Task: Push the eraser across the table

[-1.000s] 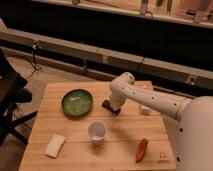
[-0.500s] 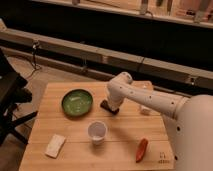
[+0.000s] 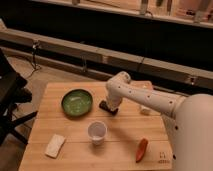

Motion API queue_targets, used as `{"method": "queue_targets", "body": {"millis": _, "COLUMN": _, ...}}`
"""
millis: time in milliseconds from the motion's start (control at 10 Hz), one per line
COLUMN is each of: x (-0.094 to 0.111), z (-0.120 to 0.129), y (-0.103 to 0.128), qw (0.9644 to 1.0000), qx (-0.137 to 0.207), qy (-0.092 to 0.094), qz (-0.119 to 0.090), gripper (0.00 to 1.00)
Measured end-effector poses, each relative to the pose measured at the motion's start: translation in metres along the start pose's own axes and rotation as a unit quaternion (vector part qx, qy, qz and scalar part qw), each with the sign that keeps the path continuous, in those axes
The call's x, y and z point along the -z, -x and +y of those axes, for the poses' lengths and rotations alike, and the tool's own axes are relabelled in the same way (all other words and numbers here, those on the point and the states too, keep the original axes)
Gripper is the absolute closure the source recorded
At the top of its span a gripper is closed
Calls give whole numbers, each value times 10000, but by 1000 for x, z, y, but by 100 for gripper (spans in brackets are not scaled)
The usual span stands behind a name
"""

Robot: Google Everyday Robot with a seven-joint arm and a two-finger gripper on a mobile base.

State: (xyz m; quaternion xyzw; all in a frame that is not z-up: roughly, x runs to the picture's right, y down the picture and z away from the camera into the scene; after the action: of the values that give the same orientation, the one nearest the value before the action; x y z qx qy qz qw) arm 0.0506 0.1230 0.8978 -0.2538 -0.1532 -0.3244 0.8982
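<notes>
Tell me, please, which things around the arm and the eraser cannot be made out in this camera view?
- Gripper: the arm's white casing covers it; its contact with the eraser is not visible.
- Eraser: only its left end and front edge show beneath the arm.
- Small pale item: half behind the arm, shape unclear.
- Mark at the table corner: too small to read.

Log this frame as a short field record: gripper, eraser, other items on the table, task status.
gripper: gripper down at the table's middle, right of the green bowl
eraser: eraser dark block directly under the gripper, partly hidden
contact: looks touching, not certain
table: table light wooden slats
green bowl: green bowl left of the eraser
white cup: white cup upright, near side of the eraser
cream block: cream block front left
orange-red object: orange-red object front right
status: eraser near mid-table
</notes>
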Motion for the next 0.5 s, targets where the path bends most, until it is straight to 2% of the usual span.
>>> {"method": "queue_targets", "body": {"millis": 500, "x": -1, "z": -4, "y": 7, "qw": 9997, "qx": 228, "qy": 52, "qz": -51, "gripper": 100}}
